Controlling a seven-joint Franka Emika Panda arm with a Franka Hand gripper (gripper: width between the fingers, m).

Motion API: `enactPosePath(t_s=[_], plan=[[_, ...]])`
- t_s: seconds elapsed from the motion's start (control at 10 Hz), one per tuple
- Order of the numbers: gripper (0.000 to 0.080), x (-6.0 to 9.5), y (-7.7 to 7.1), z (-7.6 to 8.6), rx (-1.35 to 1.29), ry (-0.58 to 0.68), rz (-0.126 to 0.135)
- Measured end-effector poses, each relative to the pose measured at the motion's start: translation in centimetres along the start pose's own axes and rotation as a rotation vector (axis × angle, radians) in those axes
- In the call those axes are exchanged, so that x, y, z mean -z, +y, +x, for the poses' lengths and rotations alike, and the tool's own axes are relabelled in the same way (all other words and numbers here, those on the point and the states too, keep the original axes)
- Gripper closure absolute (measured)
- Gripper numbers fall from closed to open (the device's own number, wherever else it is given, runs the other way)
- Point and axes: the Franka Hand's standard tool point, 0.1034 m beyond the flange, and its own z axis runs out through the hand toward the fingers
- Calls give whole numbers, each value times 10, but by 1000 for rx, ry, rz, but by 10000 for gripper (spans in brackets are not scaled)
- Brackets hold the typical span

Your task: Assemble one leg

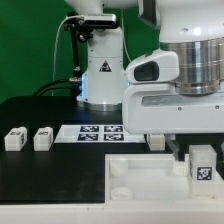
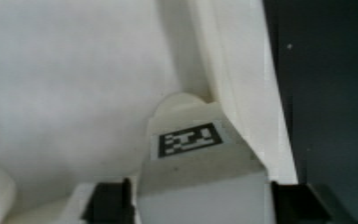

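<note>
**Leg standing in the tray's corner, fingers open around it**

Nearest, the leg (image 1: 203, 170) stands between the fingers of the gripper (image 1: 200, 158), which are open around it. It stands in the corner of the tray (image 1: 130, 172). Pickup looks done; seating is judged done too, and round sockets can be made out at other corners. Farther back, one spare leg (image 1: 15, 140), another (image 1: 42, 138) and the marker board (image 1: 100, 131) are seen.

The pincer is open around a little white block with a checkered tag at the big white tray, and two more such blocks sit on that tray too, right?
Not quite. The spare legs sit on the black table, at the exterior view's left, apart from the white tray; the exterior view shows this. The rest holds: the pincer is open around a tagged leg at that tray.
</note>
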Motion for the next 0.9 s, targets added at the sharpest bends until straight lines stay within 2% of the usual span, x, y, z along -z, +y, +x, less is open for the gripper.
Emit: enactPosePath(t_s=[0.3,0.5,0.6,0.8,0.9], plan=[[508,0,0,0,-359,-6,13],[508,0,3,4,-774,-41,64],[508,0,2,4,-955,-52,69],[506,-1,2,4,-1216,-72,101],[506,-1,1,3,-1245,-74,100]])
